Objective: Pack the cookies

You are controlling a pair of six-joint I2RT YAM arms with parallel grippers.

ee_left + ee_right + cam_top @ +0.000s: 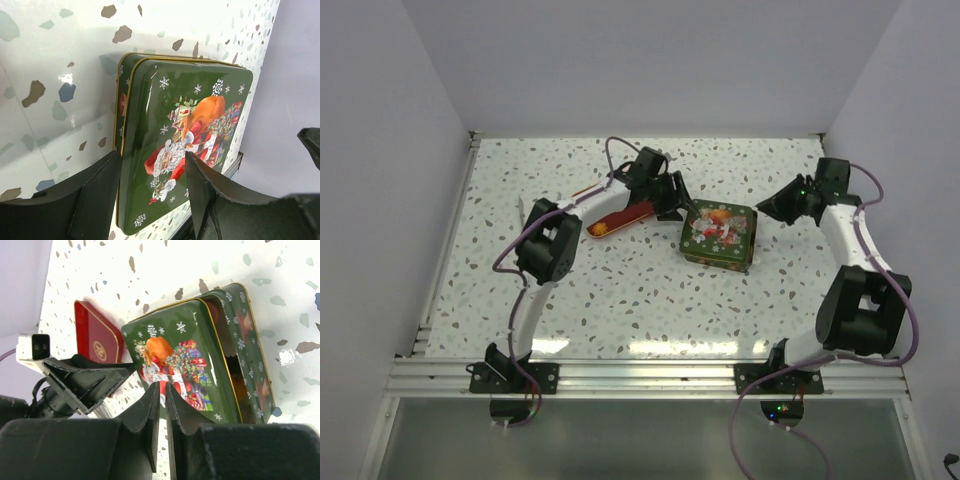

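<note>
Lying askew on tin [250, 340], lid [145, 110], long axis toward spread left fingers [100, 200]

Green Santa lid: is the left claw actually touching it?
Cannot tell. In the left wrist view the left gripper straddles the near end of the lid, their edges lining up, yet neither contact nor a gap shows plainly.

Tin lid [185, 150]: you read no words, only Santa and snowflakes.
Red tray [95, 335], nine o'clock of the lid: emblem unreadable.
</note>
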